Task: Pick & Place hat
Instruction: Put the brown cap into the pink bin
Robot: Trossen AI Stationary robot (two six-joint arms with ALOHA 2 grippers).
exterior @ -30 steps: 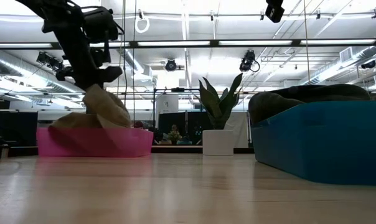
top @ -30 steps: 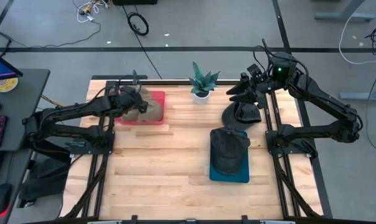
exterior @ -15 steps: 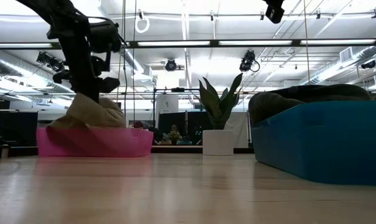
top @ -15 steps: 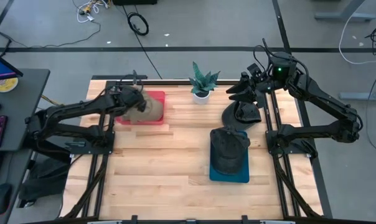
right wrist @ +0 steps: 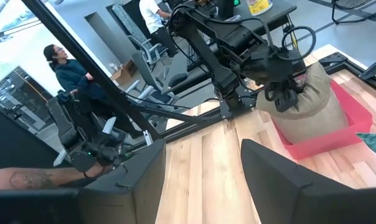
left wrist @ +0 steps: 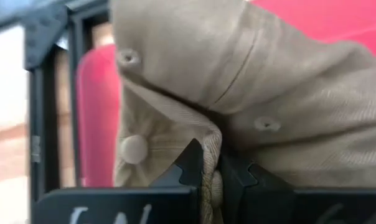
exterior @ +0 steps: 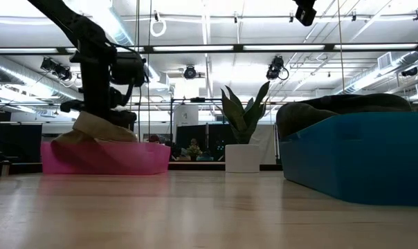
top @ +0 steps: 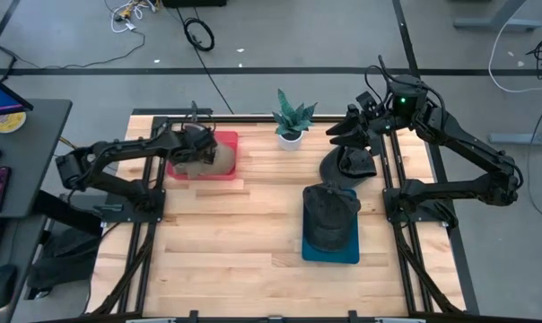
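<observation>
A tan cloth hat lies crumpled in a pink tray at the table's far left. My left gripper stands over it, shut on its cloth; in the low view it comes down onto the hat. A dark hat lies flat on the table at the far right. My right gripper hovers above it, open, touching nothing. Another dark hat sits in a blue bin. My left gripper pinches a raised fold of the tan hat's cloth between its two fingers, close to the crown button. The fingers come from above, pointing down. The hat rests in the pink tray, slumped under the gripper.
A small potted plant stands at the far edge between the two trays. Black frame rails run along both sides of the table. The wooden near left part of the table is bare. People and equipment show beyond the table in the right wrist view.
My left gripper has moved down into the pink tray, still shut on the tan hat. The hat, held up in a peak a second ago, has sunk a little into the tray. The left arm's elbow has risen.
</observation>
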